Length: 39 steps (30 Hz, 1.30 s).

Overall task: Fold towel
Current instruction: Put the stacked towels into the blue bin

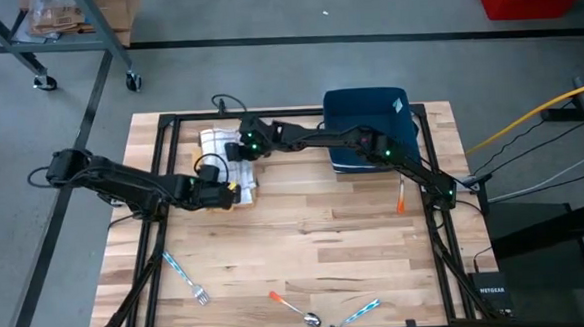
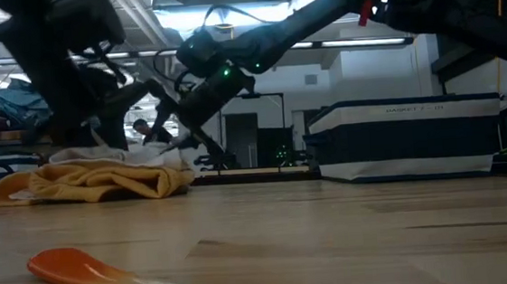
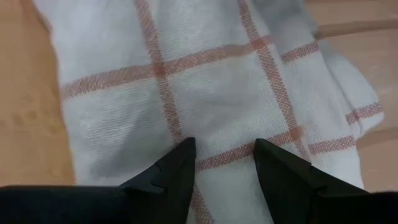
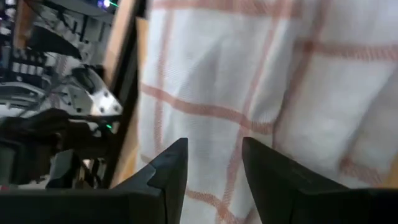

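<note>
A white towel with orange check stripes (image 1: 223, 152) lies bunched at the table's far left, its near end over a yellow cloth (image 1: 245, 194), which also shows in the low view (image 2: 93, 182). My left gripper (image 3: 224, 149) stands open over the towel's near part, fingers slanting down, with checked cloth (image 3: 205, 93) showing through the gap. My right gripper (image 4: 214, 146) reaches in from the right, open over the towel's far edge (image 4: 205, 93) by the table's frame. In the high view the left gripper (image 1: 235, 186) and right gripper (image 1: 241, 146) flank the towel. My left gripper's fingertips (image 3: 184, 149) stand close over the towel's flat top layer; I cannot tell whether they touch it. My right gripper's fingertips (image 4: 179, 149) hover close to the towel near its far edge; whether they touch it cannot be told either.
A dark blue basket (image 1: 368, 127) stands at the far right. Near the front edge lie a blue-handled fork (image 1: 183, 276), an orange-handled spoon (image 1: 294, 306) and another fork (image 1: 352, 316). An orange-tipped utensil (image 1: 400, 200) lies at the right. Bare wood spans the middle.
</note>
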Motion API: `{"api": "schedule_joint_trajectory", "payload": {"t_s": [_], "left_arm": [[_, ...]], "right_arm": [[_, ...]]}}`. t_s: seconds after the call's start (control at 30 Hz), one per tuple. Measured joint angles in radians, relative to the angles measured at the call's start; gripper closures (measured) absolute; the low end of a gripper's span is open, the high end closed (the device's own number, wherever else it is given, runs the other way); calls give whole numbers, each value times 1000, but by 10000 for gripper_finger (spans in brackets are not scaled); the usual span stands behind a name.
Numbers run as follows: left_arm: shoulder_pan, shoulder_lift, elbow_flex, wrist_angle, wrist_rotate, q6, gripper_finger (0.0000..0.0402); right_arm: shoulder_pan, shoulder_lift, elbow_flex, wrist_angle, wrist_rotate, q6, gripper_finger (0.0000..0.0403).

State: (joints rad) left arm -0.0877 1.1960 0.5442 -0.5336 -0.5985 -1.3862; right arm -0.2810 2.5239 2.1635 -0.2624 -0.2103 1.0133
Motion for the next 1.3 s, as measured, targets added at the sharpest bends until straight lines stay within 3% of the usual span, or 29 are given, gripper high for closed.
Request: {"api": "schedule_joint_trajectory", "payload": {"t_s": [0.2,0.7,1.07,1.3], "left_arm": [[-26,35,-97,212,14,-70,243],[-189,172,-105,649,54,-45,243],[-282,99,-107,752,62,64,243],[-255,17,-107,743,-56,201,243]], "right_arm": [[8,9,0,-107,0,1,247],[35,-5,2,-421,-106,-196,247],[64,-125,-1,-426,-91,-237,247],[65,-167,-1,-411,-91,-237,247]]}}
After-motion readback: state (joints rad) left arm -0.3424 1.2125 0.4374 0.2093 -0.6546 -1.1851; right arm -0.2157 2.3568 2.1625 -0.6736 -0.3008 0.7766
